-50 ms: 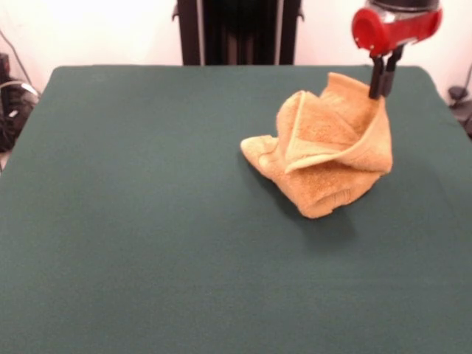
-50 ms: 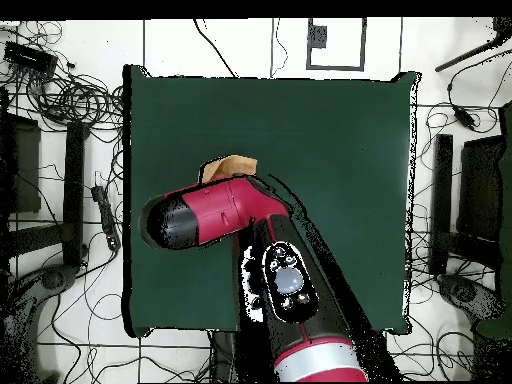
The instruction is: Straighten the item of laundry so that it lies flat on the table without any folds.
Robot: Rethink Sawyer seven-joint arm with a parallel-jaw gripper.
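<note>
Orange-tan terry cloth, the towel [image 1: 328, 151], is bunched into a loose, cone-like heap on the dark green tabletop [image 1: 147, 243]. In the front view it sits right of the middle and toward the far side, with bare green felt all round it and a wide open stretch on the near and left sides. One corner of the cloth is drawn up to a peak at the upper right of the heap. The black claw [image 1: 383, 80] comes down from the red end of the arm [image 1: 394, 26] and is pinched together on that raised corner, so the fabric hangs from it in curved folds. A paler hemmed edge runs diagonally across the front of the heap, from the upper right of the bundle down and over to the left. A lower flap spreads out to the left and rests on the felt; another fold points toward the near side, with a soft shadow beneath it.

In the overhead view the red and black arm [image 2: 215, 212] crosses the middle of the tabletop [image 2: 340, 140] and covers most of the towel [image 2: 230, 166]; only a small tan patch shows just beyond the red housing, left of the middle. The claw itself is hidden under the arm there. Cables lie on the floor [image 2: 60, 110] round the tabletop.
</note>
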